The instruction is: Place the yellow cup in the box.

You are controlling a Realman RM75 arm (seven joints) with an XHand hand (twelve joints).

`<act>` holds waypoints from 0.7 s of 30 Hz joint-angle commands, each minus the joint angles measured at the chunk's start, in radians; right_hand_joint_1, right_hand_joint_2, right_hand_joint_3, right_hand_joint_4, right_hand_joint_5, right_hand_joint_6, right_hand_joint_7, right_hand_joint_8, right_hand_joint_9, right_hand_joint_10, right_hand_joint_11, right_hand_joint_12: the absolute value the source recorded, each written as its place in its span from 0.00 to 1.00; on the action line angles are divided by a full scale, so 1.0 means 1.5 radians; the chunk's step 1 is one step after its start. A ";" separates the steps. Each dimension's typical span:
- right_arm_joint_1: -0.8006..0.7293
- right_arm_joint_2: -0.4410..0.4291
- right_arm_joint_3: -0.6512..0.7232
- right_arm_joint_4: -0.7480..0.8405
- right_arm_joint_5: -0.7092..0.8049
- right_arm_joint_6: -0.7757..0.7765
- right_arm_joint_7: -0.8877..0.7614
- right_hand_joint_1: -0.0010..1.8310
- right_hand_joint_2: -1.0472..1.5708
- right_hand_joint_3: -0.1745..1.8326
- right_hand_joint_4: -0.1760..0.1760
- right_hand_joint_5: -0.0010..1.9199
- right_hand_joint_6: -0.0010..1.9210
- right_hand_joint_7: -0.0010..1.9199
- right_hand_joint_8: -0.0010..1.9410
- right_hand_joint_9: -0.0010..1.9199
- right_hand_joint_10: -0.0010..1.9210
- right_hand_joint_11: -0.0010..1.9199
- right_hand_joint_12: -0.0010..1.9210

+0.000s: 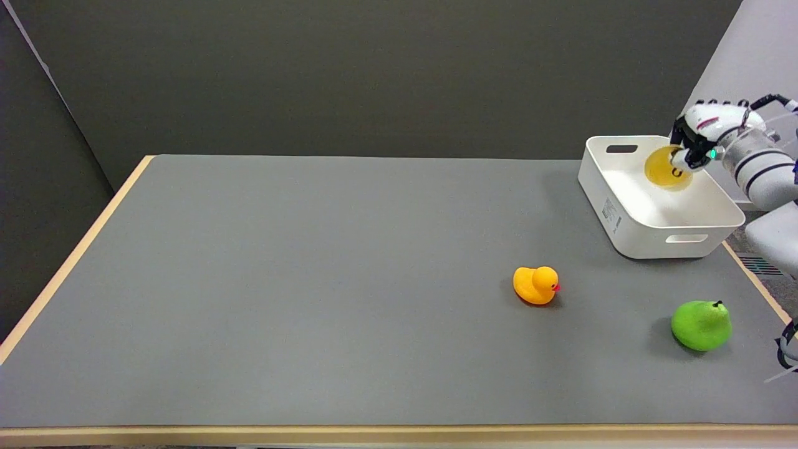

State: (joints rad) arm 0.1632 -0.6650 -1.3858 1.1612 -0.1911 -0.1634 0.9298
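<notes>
- yellow cup – held over the white box, tilted so its open mouth faces the camera; sits above the box's far-right part, at about 2 o'clock from the table centre. Whether it touches the box floor cannot be told.
- right hand – comes in from the 3 o'clock edge of the frame, fingers closed round the cup's right side; dark fingertips overlap the cup rim. Hand is clamped on the cup, not spread.
- right arm – white with black bands, small green light near the wrist, runs off toward lower right.
- white box – open-topped, rectangular, slot handles in its far and near walls, label on the left wall; stands at the table's far-right corner, set square with the table edge.
- rubber duck – orange-yellow, red beak pointing right, on the mat at about 7 o'clock from the box, well apart from it.
- green pear – on the mat at 6 o'clock from the box, to the duck's lower right, dark stem up.
- table – grey mat with a pale wood edge showing left and front.
</notes>
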 commanded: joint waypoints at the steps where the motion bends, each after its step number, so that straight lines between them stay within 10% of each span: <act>1: -0.002 -0.009 -0.074 -0.098 0.005 -0.008 0.047 0.64 0.80 0.34 0.16 0.33 0.75 0.41 0.85 0.41 0.96 0.20 1.00; 8: 0.000 -0.010 -0.088 -0.101 0.053 0.007 0.049 0.64 0.78 0.36 0.18 0.34 0.75 0.43 0.82 0.42 0.96 0.19 1.00; 10: 0.001 -0.011 -0.085 -0.098 0.069 0.009 0.049 0.54 0.83 0.27 0.27 0.34 0.80 0.46 0.66 0.39 0.96 0.12 1.00; 13: 0.006 -0.012 -0.084 -0.092 0.076 0.015 0.049 0.36 0.66 0.53 0.49 0.19 0.36 0.30 0.38 0.30 0.63 0.13 0.75; 21: 0.025 -0.016 -0.094 -0.073 0.090 0.032 0.049 0.29 0.62 0.51 0.64 0.11 0.21 0.04 0.13 0.00 0.21 0.00 0.47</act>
State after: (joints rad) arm 0.1684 -0.6787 -1.4879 1.0462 -0.1242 -0.1533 0.9883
